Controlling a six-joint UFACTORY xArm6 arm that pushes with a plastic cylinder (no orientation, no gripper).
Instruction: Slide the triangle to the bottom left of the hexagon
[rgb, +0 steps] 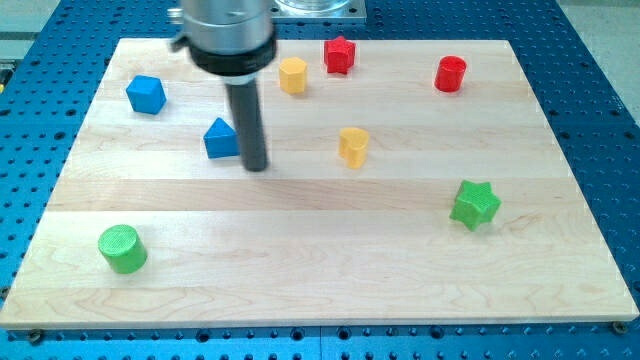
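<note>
The blue triangle lies on the wooden board at the view's upper left of centre. My tip stands just to the right of it, touching or nearly touching its right side. The yellow hexagon sits up and to the right of the triangle, near the view's top. The rod rises from the tip to the grey arm head at the view's top.
A blue block sits at the upper left. A red star and a red cylinder are at the top. A yellow block is at centre. A green star is right, a green cylinder lower left.
</note>
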